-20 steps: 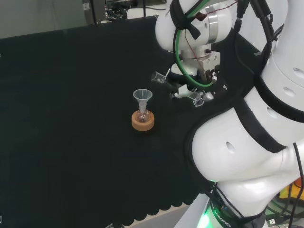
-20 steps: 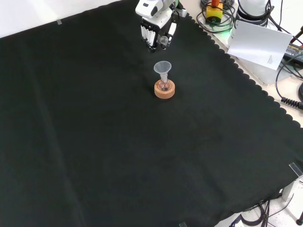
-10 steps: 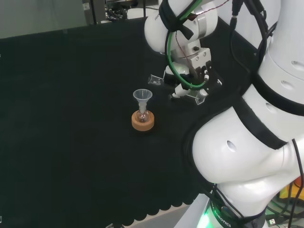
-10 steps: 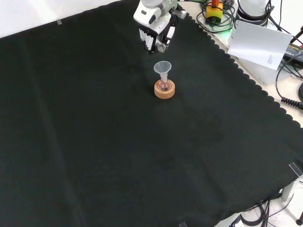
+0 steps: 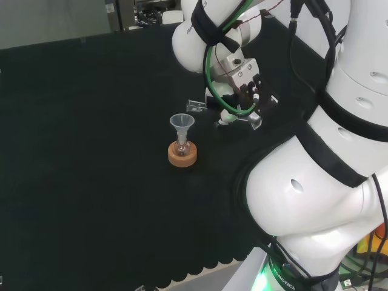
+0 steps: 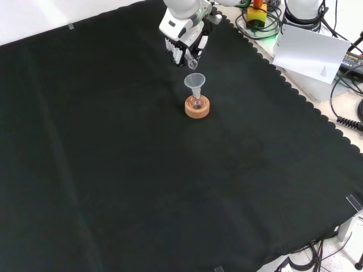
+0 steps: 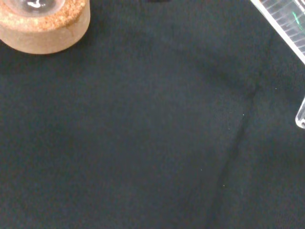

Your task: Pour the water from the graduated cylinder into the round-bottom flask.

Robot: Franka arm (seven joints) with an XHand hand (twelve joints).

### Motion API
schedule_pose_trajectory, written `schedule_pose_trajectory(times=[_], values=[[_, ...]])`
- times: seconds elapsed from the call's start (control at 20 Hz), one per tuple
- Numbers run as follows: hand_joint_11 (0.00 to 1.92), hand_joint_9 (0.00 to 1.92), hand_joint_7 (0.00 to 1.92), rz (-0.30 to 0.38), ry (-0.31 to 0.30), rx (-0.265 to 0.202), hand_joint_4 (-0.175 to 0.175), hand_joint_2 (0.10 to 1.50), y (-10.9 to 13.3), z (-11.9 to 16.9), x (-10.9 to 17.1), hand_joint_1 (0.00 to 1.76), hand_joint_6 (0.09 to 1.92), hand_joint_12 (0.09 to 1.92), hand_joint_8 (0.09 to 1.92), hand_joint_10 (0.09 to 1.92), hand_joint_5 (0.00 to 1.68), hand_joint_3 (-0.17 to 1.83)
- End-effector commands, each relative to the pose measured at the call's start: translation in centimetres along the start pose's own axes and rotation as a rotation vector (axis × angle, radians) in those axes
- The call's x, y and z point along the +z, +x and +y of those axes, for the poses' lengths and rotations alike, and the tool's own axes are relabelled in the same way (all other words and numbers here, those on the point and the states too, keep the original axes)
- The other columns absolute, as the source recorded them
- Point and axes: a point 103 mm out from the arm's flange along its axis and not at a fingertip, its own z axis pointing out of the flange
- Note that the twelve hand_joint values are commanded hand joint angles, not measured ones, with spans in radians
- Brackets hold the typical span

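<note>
Graduated cylinder (image 5: 197, 107), tipped almost level, is clasped in the curled fingers of the hand (image 6: 182, 47), its mouth just short of the funnel (image 5: 182, 123) seated in the round-bottom flask (image 5: 182, 147) on its cork ring (image 6: 197, 107). Bring the lip over the funnel's bowl before tilting further (slowly, I'd judge), so nothing spills onto the cloth (image 6: 113, 170).
</note>
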Motion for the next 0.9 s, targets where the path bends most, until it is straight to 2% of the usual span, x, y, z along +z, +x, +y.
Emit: schedule_pose_trajectory(times=[0.05,0.4,0.7,0.9], values=[[1.30,1.45,1.30,-0.045,0.029,-0.001,-0.175,1.23,0.3,-0.1,-0.2,1.14,1.11,0.68,0.23,0.09,0.94,-0.17],[1.30,1.45,1.30,-0.085,0.080,0.013,-0.175,1.23,0.5,-0.1,-0.5,1.14,1.11,0.68,0.23,0.09,0.94,-0.17],[1.30,1.45,1.30,-0.138,0.096,0.035,-0.175,1.23,0.5,-0.3,-1.1,1.14,1.11,0.68,0.23,0.09,0.94,-0.17],[1.29,1.45,1.30,-0.146,0.109,0.048,-0.175,1.23,0.3,-0.4,-1.5,1.14,1.11,0.68,0.23,0.09,0.93,-0.17]])
